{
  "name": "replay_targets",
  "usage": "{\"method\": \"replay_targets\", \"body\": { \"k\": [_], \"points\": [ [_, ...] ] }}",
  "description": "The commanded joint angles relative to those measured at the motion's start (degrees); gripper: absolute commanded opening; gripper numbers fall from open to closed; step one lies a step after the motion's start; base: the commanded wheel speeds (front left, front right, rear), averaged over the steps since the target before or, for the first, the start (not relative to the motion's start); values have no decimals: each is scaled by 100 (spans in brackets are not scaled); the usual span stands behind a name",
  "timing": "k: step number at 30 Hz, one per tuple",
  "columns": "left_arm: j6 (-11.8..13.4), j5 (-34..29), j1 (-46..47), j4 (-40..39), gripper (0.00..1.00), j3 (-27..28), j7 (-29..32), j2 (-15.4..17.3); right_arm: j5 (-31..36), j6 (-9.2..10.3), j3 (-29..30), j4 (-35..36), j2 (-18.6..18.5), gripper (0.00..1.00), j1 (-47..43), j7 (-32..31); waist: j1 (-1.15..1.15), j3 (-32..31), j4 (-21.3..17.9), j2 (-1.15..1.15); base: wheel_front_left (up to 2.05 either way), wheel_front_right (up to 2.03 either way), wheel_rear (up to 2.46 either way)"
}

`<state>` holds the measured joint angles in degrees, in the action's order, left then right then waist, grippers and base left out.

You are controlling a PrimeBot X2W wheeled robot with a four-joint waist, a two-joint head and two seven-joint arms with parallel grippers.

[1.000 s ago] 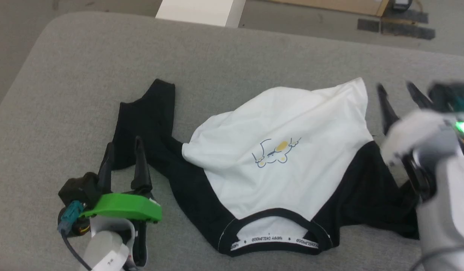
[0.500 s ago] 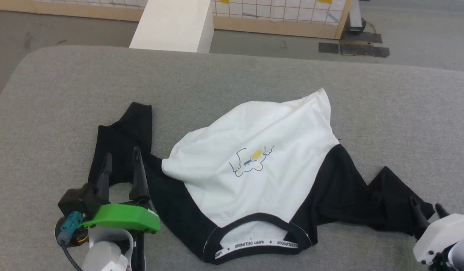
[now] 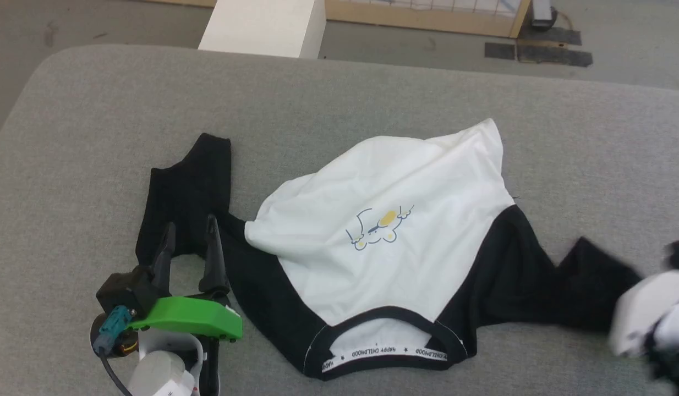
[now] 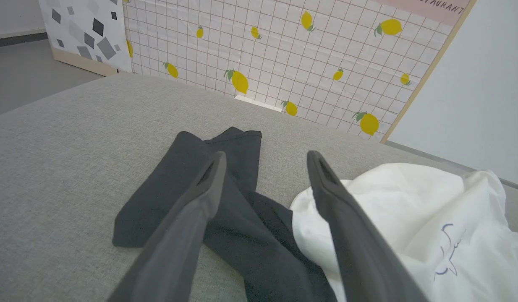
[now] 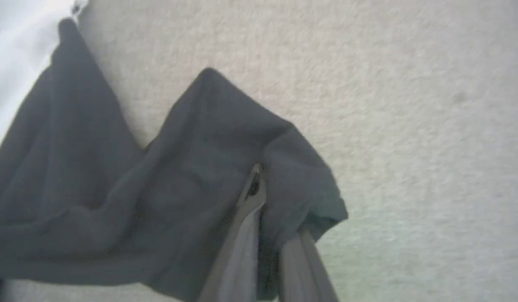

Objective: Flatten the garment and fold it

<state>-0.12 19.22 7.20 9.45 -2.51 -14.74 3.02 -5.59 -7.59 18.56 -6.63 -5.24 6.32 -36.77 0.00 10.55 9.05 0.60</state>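
Right, head view: the garment [image 3: 394,220] lies rumpled on the grey cushion [image 3: 339,93], one black sleeve under the tips of the left gripper [image 3: 190,223], fingers spread wide and holding nothing. Left wrist view: that sleeve runs between and beyond the fingertips, white body off to their right. Right wrist view: the right gripper [image 5: 263,197] is pinched tight on the other sleeve's cuff

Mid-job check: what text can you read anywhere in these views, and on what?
"HAPPY CHILDHOOD", repeated, upside down in the head view: white tape inside the T-shirt collar.
"AURANT", start cut off: pink panel above the lemon-print wall.
Chest print: cartoon, no letters.
White wrist label by the green cover: too small to read.
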Motion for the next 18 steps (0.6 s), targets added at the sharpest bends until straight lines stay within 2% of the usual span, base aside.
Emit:
{"method": "replay_targets", "body": {
  "k": [1,6,10,11,12,15,18],
  "points": [
    [-41,22,91,19,100,-3,-26,-14,227,10,189,38,-218,0,236,140,0,77,60,-60,0,0,0],
    [-74,30,201,48,100,-27,-26,-14,934,10,685,-166,-735,0,981,768,0,238,155,-60,0,0,0],
    [-82,23,283,66,100,-31,-26,-14,1184,10,870,-587,-932,0,1540,1314,0,346,217,-60,0,0,0],
    [-83,24,298,65,100,-33,-26,-14,1226,10,910,-679,-945,36,1649,1443,0,367,228,-60,0,0,0],
    [-80,20,312,67,100,-34,-26,-14,1305,10,926,-785,-970,97,1760,1610,0,384,239,-60,0,0,0],
    [-79,9,335,84,100,-40,-26,-14,1429,10,1011,-1052,-944,100,1994,2034,0,398,260,-60,0,0,0],
    [-89,-9,313,135,100,-61,-26,-14,1416,10,1022,-1261,-722,100,1988,2206,0,307,270,-60,0,0,0]
  ]
}}
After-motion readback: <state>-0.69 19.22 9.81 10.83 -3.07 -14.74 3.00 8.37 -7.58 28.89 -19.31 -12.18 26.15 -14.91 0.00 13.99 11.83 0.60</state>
